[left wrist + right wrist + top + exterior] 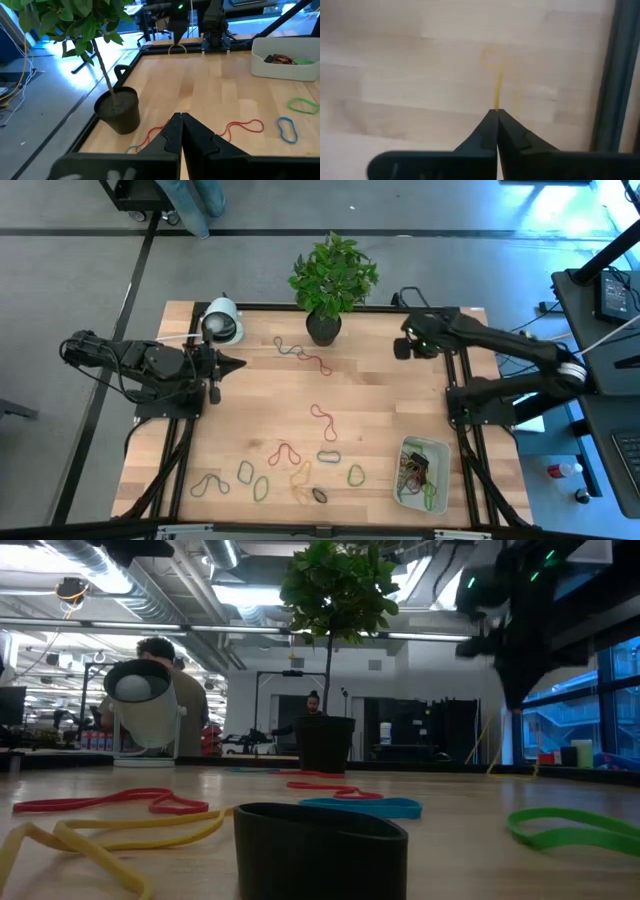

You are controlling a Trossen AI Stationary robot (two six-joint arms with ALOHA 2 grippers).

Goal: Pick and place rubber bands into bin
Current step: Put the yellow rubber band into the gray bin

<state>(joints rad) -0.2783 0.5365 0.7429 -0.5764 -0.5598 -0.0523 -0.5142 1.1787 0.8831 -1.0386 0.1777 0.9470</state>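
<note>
Your right gripper point(497, 111) is clenched on a yellow rubber band point(497, 90) dangling from its tips above the table's point(400, 405) far right corner. Your left gripper point(180, 117) is clenched empty near the plant pot point(119, 110). Other rubber bands point(300, 470) lie loose; some fill the bin point(408, 448).

Surface point(380, 400) pale wood, plank-striped. Bands point(322, 420): red, green, blue, yellow, black. Bin point(436, 448) translucent white. Pot point(323, 328) dark, leaves point(333, 272) green. Right claw point(497, 116) black, pinching yellow band point(497, 90).
</note>
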